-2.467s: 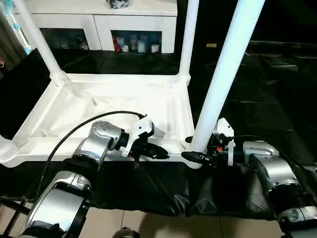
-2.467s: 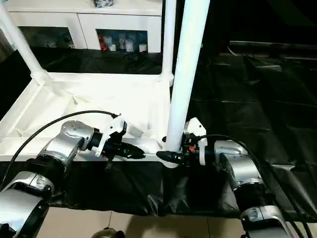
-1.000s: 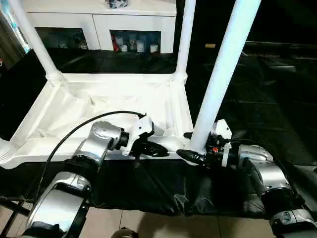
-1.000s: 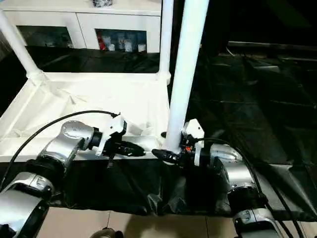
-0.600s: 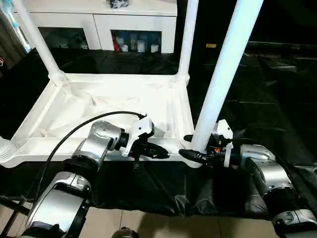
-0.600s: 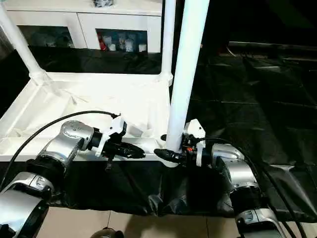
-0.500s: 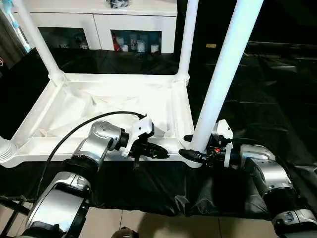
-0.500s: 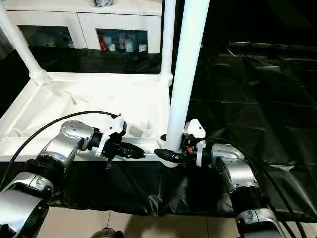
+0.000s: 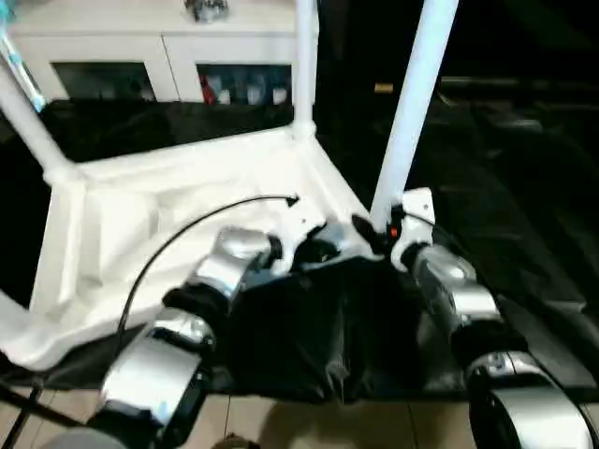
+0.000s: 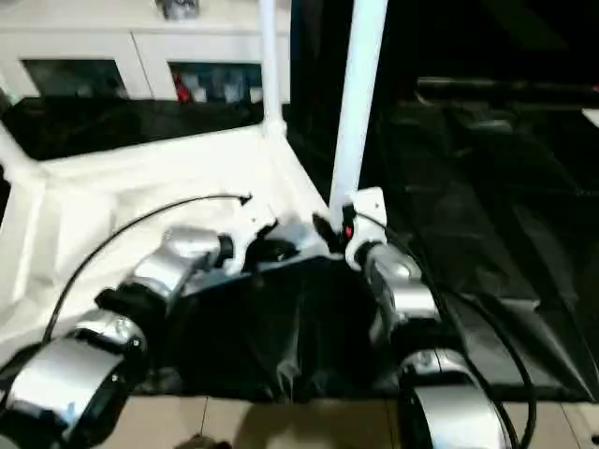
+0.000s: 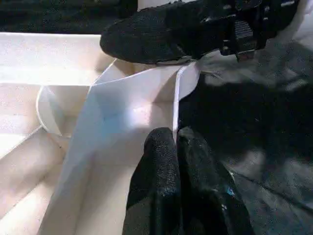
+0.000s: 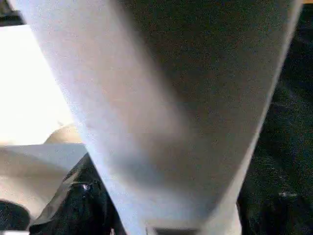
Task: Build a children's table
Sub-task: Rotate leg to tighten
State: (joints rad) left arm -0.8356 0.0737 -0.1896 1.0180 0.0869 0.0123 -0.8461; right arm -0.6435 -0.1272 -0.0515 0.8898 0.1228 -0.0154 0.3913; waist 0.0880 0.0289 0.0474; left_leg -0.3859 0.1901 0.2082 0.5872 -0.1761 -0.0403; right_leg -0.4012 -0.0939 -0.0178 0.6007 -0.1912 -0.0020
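Observation:
The white table top [image 9: 131, 224] lies upside down on black sheeting, ribbed underside up. Legs stand in its corners: the near right leg [image 9: 412, 112], the far right leg [image 9: 304, 56] and a far left leg [image 9: 28, 131]. My left gripper [image 9: 321, 249] is shut on the thin front rim [image 11: 146, 83] of the top, close to the near right corner; in the left wrist view its fingers [image 11: 161, 161] press together on that edge. My right gripper [image 9: 369, 230] is shut around the base of the near right leg [image 12: 171, 98], with one black finger [image 12: 83, 200] beside it.
A white cabinet with glass doors [image 9: 168, 47] stands behind the table. Black sheeting [image 9: 309, 337] covers the surface and hangs over its front edge. A black cable [image 9: 178, 243] arches over my left forearm. The black sheeting [image 9: 524, 187] stretches to the right.
The table top has turned: its near right corner, with both grippers on it, has swung away from me and the far corners have shifted left. Both forearms now reach further forward.

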